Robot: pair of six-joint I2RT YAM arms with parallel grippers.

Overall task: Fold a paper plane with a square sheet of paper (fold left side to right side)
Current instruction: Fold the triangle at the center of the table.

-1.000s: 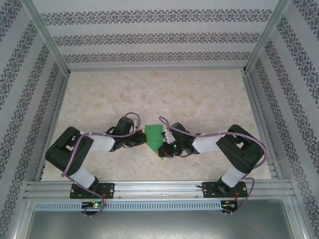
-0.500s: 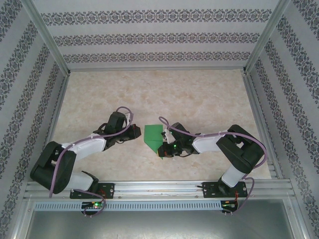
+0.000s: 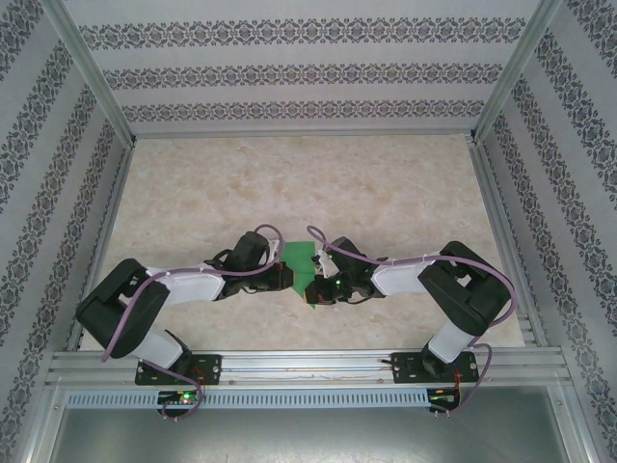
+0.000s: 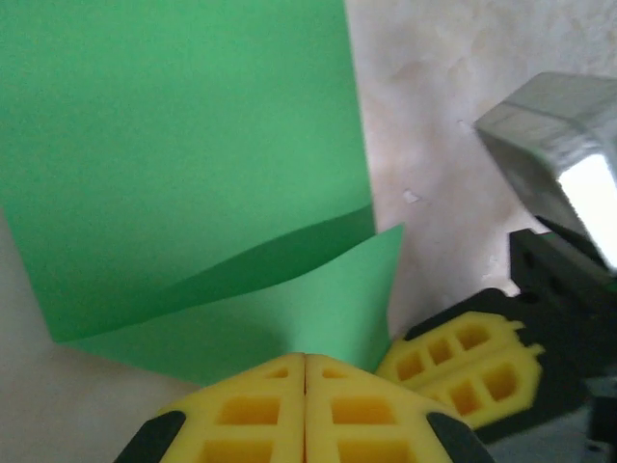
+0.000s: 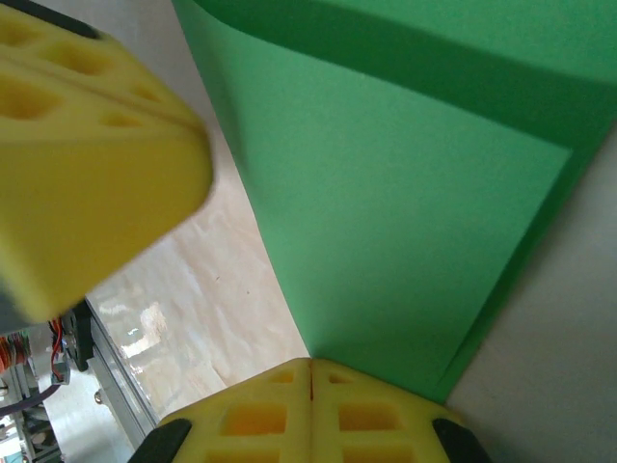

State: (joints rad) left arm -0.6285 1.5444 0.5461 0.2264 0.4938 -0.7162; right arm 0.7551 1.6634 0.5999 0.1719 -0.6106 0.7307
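Item: green paper sheet (image 3: 297, 258), partly folded, one flap lifted.
Location: near middle of the table (image 3: 386, 193), between both grippers.
Left gripper (image 4: 306, 371): fingers pressed together, tips at the sheet's left edge.
Right gripper (image 5: 310, 376): fingers pressed together, tips on the near corner.
Risk: a sliding tip could skid the sheet or release the flap, leaving a crooked crease.

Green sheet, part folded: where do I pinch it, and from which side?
Best bet: pinch the square sheet of paper at the free pointed corner of its lifted flap, coming in from the right gripper's side, jaws about level with the table. That corner stands off the layer below with a shadowed gap under it; elsewhere it looks flat.
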